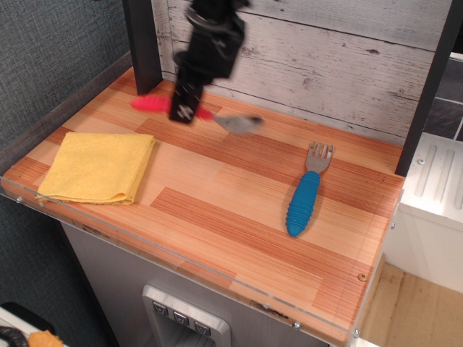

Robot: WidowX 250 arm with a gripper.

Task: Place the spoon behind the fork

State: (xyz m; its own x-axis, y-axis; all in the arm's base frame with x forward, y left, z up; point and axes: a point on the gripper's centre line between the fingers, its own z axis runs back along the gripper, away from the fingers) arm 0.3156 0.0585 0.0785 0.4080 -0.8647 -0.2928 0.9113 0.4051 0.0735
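Note:
My gripper [185,108] is shut on the spoon's red ribbed handle [153,103] and holds the spoon above the back left of the wooden table [239,210]. The spoon's metal bowl [241,123] points right, toward the fork. The picture is motion-blurred around the arm. The fork [307,189], with a blue ribbed handle and short metal tines pointing away from me, lies on the table at the right, well apart from the spoon.
A folded yellow cloth [98,167] lies at the front left. A grey plank wall [325,65] closes the back. A dark post [141,43] stands at the back left, another [430,87] at the right edge.

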